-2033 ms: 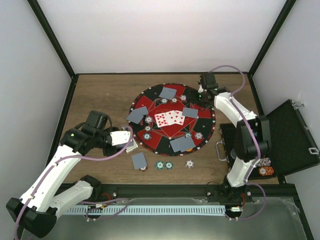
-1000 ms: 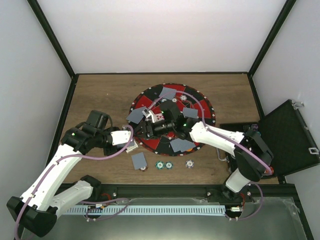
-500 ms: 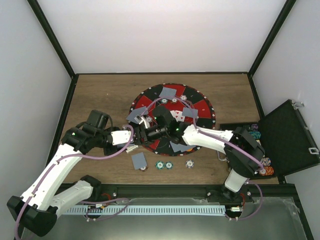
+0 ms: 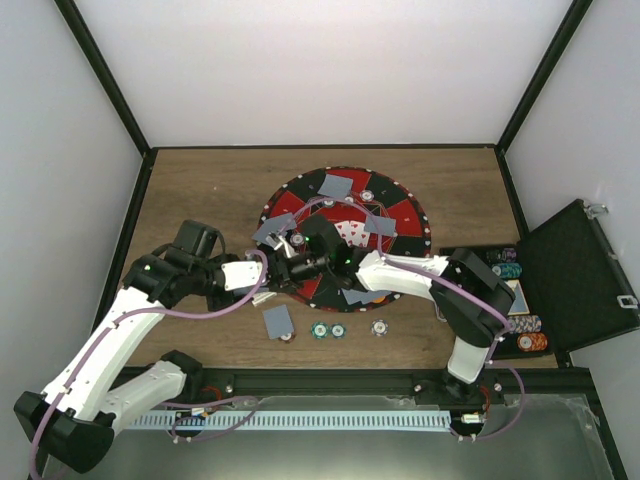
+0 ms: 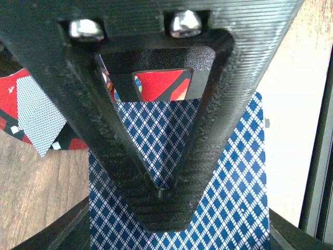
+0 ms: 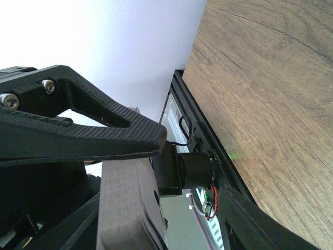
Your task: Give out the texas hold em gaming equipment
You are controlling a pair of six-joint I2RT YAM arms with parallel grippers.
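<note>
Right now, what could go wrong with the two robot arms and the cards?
1. The right gripper is very close to the left gripper, which pinches a stack of cards. They might bump, or several cards could slide out at once.
2. The right arm stretches across the mat, over the face-up cards and near the chips. It could perhaps nudge them out of place.

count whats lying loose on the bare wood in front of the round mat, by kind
face-down card: 1
teal chips: 2
pale chip: 1
disc peeking from under that card: 1
total: 5
left out: the deck in the left end effector
</note>
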